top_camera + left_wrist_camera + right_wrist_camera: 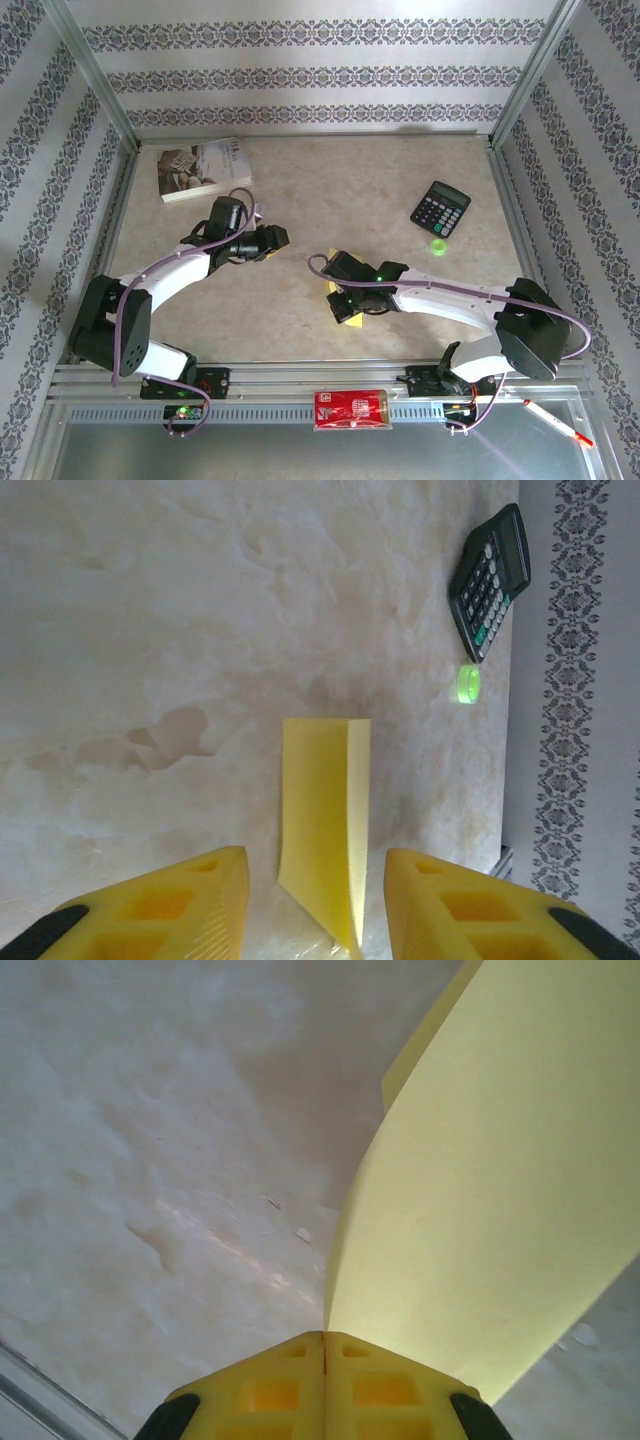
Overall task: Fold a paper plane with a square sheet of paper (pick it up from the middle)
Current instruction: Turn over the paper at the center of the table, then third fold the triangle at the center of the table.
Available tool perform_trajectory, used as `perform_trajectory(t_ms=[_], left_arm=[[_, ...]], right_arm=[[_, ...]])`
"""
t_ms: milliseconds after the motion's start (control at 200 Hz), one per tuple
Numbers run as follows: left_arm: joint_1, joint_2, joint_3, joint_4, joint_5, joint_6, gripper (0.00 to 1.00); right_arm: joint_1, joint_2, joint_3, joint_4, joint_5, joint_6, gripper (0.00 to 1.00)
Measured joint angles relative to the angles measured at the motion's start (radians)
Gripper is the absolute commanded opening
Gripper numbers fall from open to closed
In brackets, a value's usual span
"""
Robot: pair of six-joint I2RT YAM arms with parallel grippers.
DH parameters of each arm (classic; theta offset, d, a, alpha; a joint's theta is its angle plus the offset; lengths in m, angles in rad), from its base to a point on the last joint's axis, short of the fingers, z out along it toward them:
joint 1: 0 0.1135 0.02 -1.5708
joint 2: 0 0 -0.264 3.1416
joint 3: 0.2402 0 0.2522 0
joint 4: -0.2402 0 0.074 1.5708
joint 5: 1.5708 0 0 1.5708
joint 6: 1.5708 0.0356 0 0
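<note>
The square sheet of paper (347,312) is a folded yellow shape at the table's middle, lifted at one end by my right gripper (340,293). In the right wrist view that gripper (325,1335) is shut, and the yellow paper (500,1190) curves up and to the right out of the seam between its fingers. My left gripper (278,238) hovers up and to the left of the paper, apart from it. Seen from the left wrist, the paper (318,800) stands as a narrow creased strip ahead of the left gripper (312,855), whose fingers are partly open and hold nothing.
A black calculator (441,208) lies at the right rear with a small green round object (438,247) just in front of it. A white printed book (203,168) sits at the rear left. A red packet (350,408) and a white pen (557,422) rest on the near rail.
</note>
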Motion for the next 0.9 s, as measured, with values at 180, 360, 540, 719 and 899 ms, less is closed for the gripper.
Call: perform_trajectory(t_ms=[180, 360, 540, 719, 899], left_arm=[[-0.088, 0.114, 0.014, 0.064, 0.035, -0.057, 0.28], [-0.163, 0.206, 0.064, 0.116, 0.064, -0.1, 0.24], [-0.197, 0.241, 0.103, 0.141, 0.07, -0.115, 0.21], [-0.209, 0.314, 0.13, 0.142, 0.07, -0.115, 0.19], [-0.215, 0.394, 0.161, 0.12, 0.069, -0.08, 0.19]], right_arm=[[0.0, 0.002, -0.06, 0.126, -0.051, 0.017, 0.0], [0.013, 0.012, -0.103, 0.216, -0.093, 0.037, 0.0], [0.031, 0.024, -0.113, 0.279, -0.12, 0.046, 0.0], [0.037, 0.047, -0.114, 0.328, -0.14, 0.06, 0.01], [0.037, 0.067, -0.114, 0.344, -0.146, 0.062, 0.06]])
